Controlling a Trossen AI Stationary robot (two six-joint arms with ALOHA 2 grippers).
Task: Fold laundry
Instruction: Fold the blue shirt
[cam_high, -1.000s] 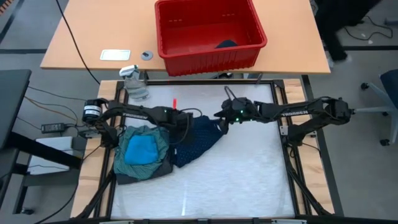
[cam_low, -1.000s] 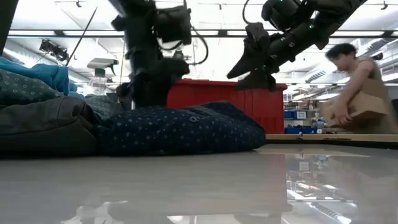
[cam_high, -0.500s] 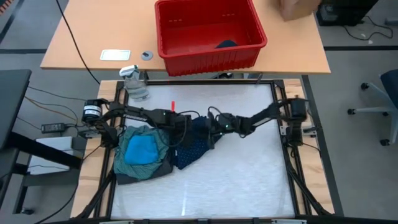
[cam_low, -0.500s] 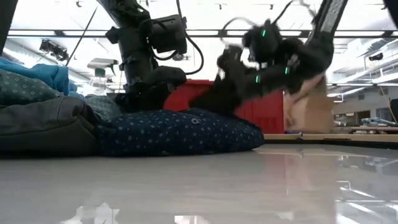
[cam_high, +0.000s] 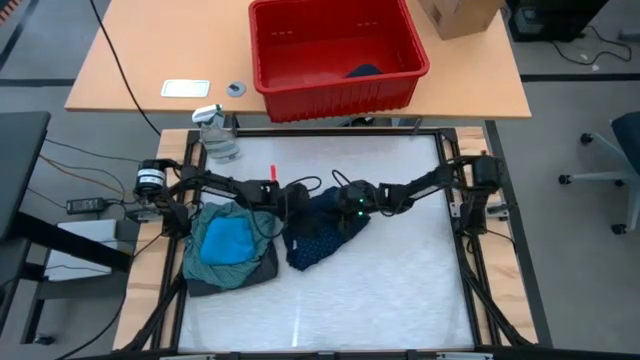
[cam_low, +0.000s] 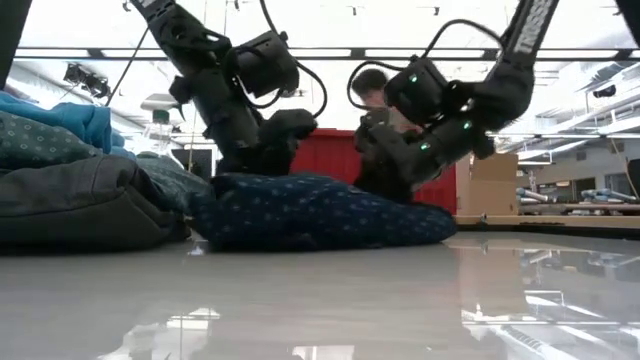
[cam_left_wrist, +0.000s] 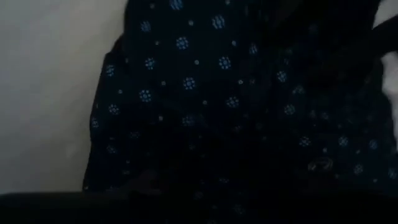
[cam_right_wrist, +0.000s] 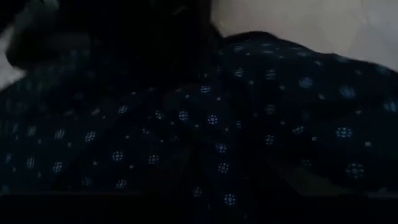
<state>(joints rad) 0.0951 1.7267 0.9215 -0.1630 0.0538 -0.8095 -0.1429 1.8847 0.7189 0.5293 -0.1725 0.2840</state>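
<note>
Bin (cam_high: 300, 95) holds dark cloth (cam_high: 364, 71); pincer states on dotted piece (cam_high: 322, 235) unclear.

Bright backlit ceiling glare, dim murky wrist views.

Behind your work surface you see a red bin (cam_high: 338, 52) on the wooden desk (cam_high: 150, 60). A cardboard box (cam_high: 455, 14) sits at its far corner, and a clear spray bottle (cam_high: 217, 134) stands nearer.
</note>
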